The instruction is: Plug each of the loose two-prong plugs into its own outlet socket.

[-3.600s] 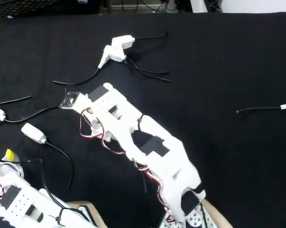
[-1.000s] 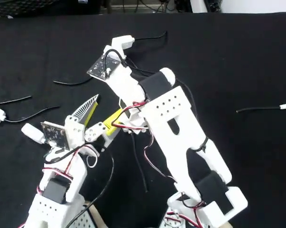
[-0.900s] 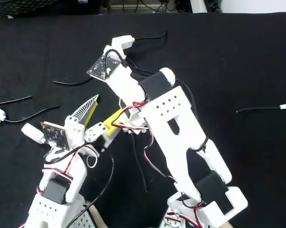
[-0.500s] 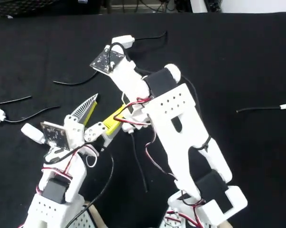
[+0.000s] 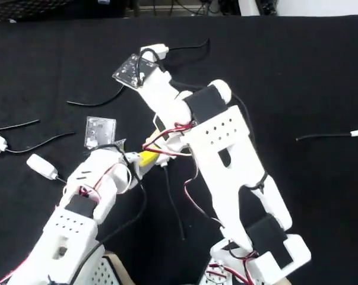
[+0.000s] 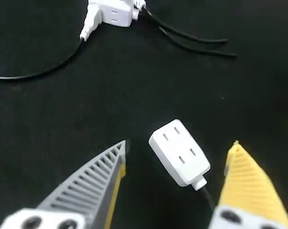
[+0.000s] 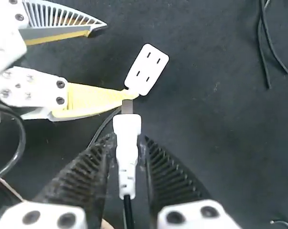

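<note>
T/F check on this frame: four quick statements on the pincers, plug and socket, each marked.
1. The right pincer is shut on a white plug. True.
2. That plug is seated in the outlet socket. False: its prongs are bare, outside the socket.
3. The left pincer is open, with its fingers on either side of the outlet socket. True.
4. The table is white. False: it is black.

Left fingers (image 6: pixel 93 183) spread wide, flanking white socket (image 6: pixel 179 159) on black bench (image 6: pixel 48 109). Another socket (image 6: pixel 112 12) with black cords (image 6: pixel 191 40) lies farther off.
</note>
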`<state>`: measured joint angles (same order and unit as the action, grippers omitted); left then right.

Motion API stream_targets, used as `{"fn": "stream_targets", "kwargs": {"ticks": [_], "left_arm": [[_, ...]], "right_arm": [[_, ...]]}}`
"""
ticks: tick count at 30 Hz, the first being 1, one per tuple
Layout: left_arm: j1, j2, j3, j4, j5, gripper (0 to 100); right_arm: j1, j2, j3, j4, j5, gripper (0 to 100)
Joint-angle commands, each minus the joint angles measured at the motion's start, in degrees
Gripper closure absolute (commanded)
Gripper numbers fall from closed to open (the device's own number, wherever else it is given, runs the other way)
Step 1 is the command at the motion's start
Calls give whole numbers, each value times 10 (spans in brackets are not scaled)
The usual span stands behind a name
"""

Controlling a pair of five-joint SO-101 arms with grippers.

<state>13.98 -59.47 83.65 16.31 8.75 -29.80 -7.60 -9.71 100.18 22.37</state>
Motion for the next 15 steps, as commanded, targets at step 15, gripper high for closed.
{"fn": "stream_targets", "kwargs": {"ticks": [15], "left_arm": [[-59, 30, -21, -123, 42, 672]], "right_arm": [[28, -15, 29, -1, 27, 985]]}}
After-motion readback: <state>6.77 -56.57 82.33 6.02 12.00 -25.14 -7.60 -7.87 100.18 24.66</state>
